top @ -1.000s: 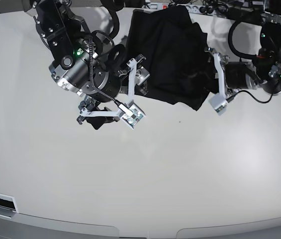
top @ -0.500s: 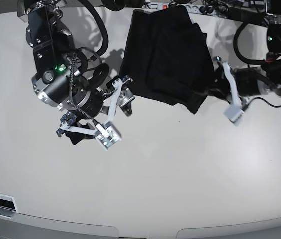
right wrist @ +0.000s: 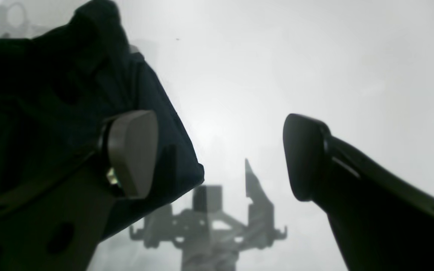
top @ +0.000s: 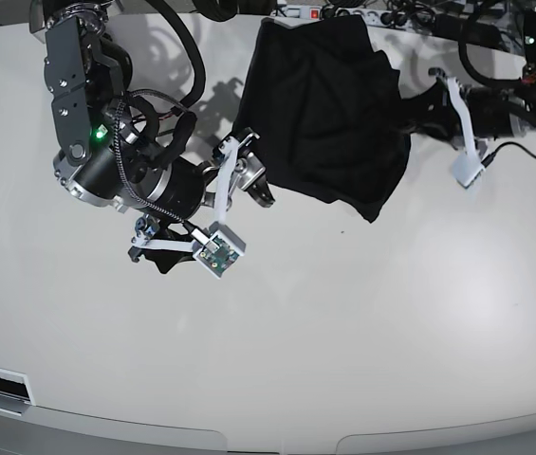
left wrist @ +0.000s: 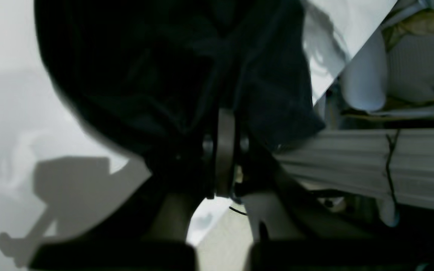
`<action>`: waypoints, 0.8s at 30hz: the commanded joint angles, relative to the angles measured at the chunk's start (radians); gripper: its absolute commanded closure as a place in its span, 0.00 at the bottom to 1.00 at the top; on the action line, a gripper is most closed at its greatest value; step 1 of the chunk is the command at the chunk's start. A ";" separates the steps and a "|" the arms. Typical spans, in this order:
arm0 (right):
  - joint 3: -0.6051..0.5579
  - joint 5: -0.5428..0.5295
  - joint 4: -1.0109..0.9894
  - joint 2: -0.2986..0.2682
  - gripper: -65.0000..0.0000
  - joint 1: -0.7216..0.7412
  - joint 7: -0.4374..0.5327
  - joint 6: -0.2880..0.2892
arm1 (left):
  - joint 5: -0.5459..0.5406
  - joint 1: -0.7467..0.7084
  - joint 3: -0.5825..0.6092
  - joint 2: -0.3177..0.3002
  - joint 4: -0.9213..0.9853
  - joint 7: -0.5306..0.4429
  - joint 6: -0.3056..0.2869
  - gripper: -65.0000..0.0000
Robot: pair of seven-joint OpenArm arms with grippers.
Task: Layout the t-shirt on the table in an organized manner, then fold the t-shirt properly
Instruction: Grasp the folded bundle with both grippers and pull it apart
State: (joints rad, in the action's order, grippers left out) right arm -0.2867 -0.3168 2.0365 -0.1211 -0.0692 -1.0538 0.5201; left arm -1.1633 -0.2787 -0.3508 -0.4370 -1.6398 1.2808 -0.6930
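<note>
Shirt [top: 320, 109] rumpled on counter [top: 277, 322]. Left pincer [left wrist: 224, 154] clenched on shirt edge; right pincer [right wrist: 217, 154] released, jaws wide, over counter and shirt.

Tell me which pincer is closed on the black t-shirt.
The left pincer: its fingers are together on the t-shirt, while the right pincer's stand wide apart.

Bright light; soft grey shadows on glossy table [right wrist: 315, 82]; left wrist view motion-blurred.
</note>
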 commanded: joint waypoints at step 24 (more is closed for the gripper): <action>-0.010 -0.317 -0.217 0.053 1.00 0.011 0.022 0.178 | -0.320 -0.071 -0.370 -0.010 -0.014 0.115 -0.005 1.00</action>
State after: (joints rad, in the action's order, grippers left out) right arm -0.2955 -0.6106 1.8057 -0.0719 -0.0715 -1.0573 0.6922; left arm -1.4590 -0.3515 -0.7132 -0.4290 -1.6402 1.4109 -0.6933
